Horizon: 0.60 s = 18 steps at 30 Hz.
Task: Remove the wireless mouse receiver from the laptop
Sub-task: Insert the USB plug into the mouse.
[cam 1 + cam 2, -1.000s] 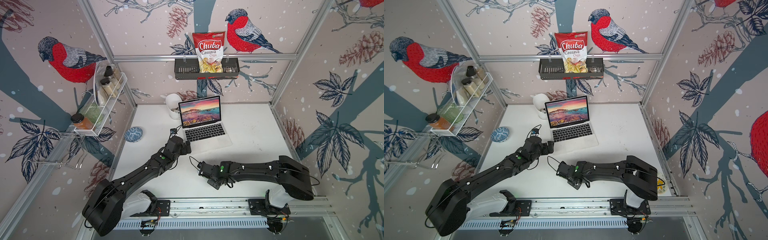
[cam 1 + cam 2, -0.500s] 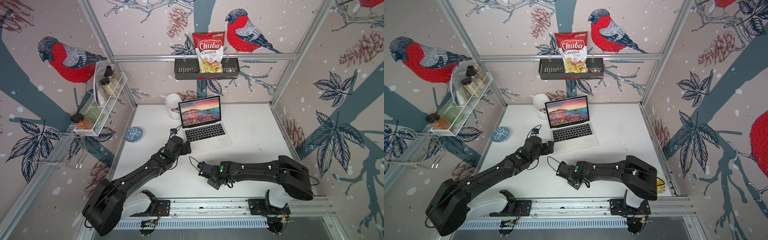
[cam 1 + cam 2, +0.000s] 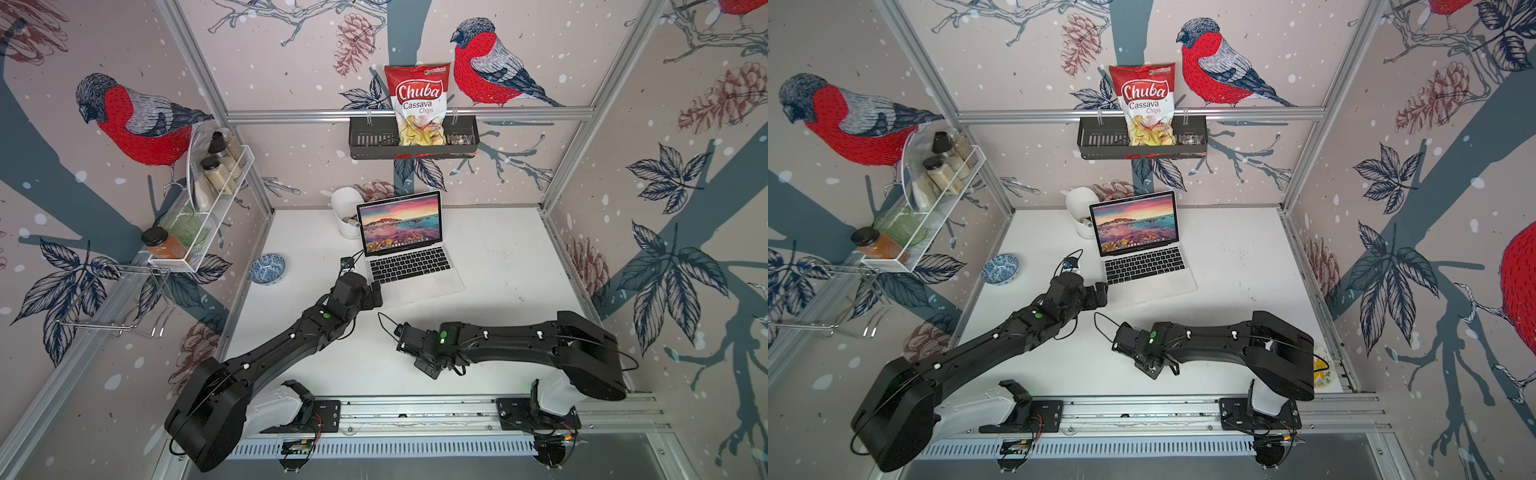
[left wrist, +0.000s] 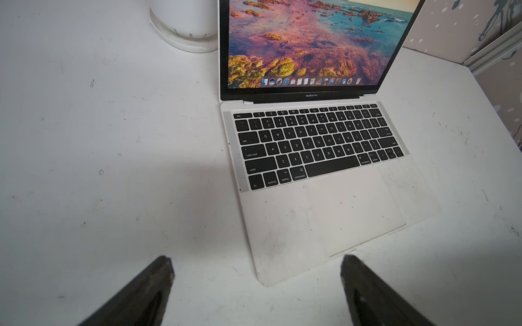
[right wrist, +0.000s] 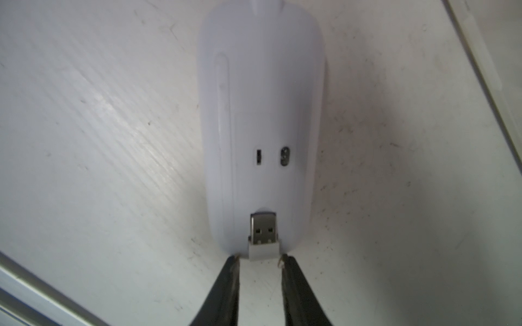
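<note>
Left fingers (image 4: 152, 290) spread wide, empty, above the desk (image 4: 99, 141) by the corner of the laptop (image 4: 319, 141), lettered "MacBook Pro"; behind it a bag (image 3: 417, 104) reads "Chuba Cassava Chips". Right fingers (image 5: 226, 290) stand narrowly parted astride the receiver (image 5: 263, 232), seemingly not pinching it, which lies in the upturned wireless mouse (image 5: 260, 98).

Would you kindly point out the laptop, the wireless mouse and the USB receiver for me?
laptop (image 4: 319, 141): left wrist view, on its black keyboard.
wireless mouse (image 5: 262, 98): right wrist view, on its white underside.
USB receiver (image 5: 263, 230): right wrist view, on its metal plug.
</note>
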Each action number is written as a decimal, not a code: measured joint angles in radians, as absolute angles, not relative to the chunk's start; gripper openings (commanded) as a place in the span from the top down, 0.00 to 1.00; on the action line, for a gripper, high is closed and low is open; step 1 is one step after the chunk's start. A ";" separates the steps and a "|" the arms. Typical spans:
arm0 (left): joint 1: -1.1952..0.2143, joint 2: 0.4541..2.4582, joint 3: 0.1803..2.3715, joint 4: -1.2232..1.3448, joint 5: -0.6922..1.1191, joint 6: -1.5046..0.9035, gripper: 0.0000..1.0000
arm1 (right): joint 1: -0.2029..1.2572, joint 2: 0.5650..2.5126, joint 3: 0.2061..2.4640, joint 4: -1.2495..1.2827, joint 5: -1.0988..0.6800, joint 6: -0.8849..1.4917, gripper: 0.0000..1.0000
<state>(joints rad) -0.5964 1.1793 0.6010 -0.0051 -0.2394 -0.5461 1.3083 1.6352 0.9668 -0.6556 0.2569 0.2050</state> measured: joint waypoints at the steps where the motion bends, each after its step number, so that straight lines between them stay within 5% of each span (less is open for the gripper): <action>1: -0.596 1.180 0.601 -0.005 -0.239 -0.546 0.03 | 1.308 1.635 0.970 -0.657 0.257 0.205 0.69; 18: -0.597 1.187 0.574 0.078 -0.181 -0.495 0.03 | 1.304 1.508 1.014 -0.707 0.291 0.209 0.62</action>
